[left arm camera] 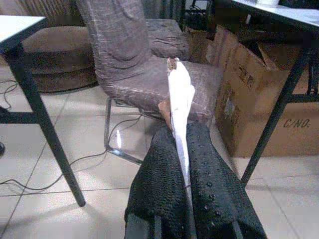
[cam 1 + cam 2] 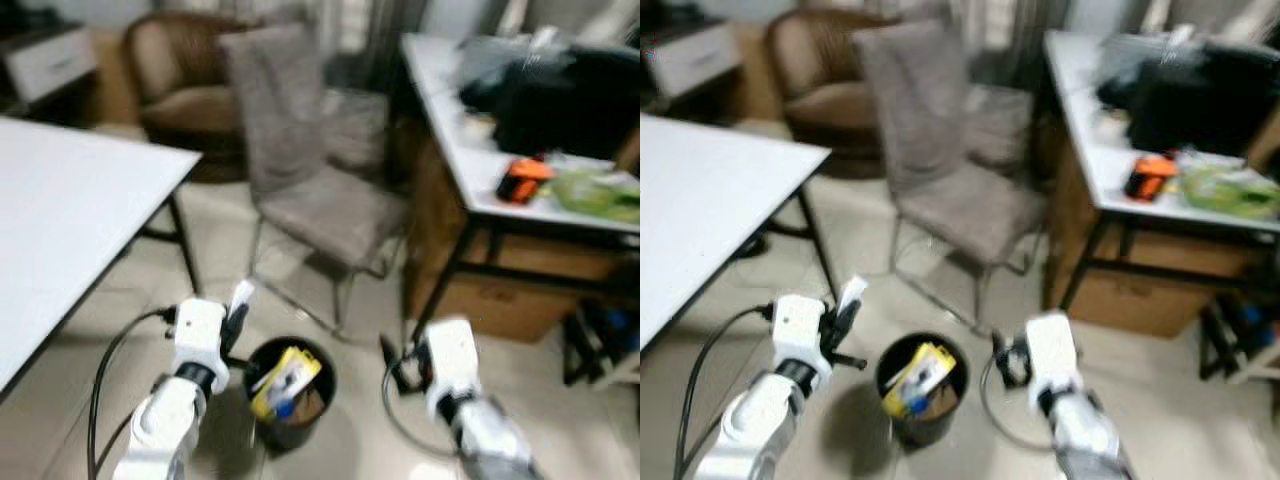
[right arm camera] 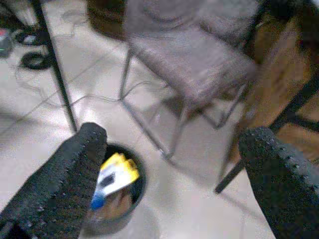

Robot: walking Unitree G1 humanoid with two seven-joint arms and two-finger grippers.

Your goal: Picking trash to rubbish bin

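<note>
The left tool [image 1: 185, 164] pinches a white paper scrap [image 1: 180, 99] at nine o'clock of the bin [image 2: 290, 395]; released early, it lands on the floor. The right tool [image 3: 174, 184] hangs spread.

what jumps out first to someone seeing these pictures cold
First, the black rubbish bin on the tiled floor between the two arms, with a yellow packet sticking out of it. Next, the left gripper, just to the robot's left of the bin, fingers shut on a flat white scrap of trash; the right gripper is open to the bin's right. Behind the bin stands a grey fabric chair.
</note>
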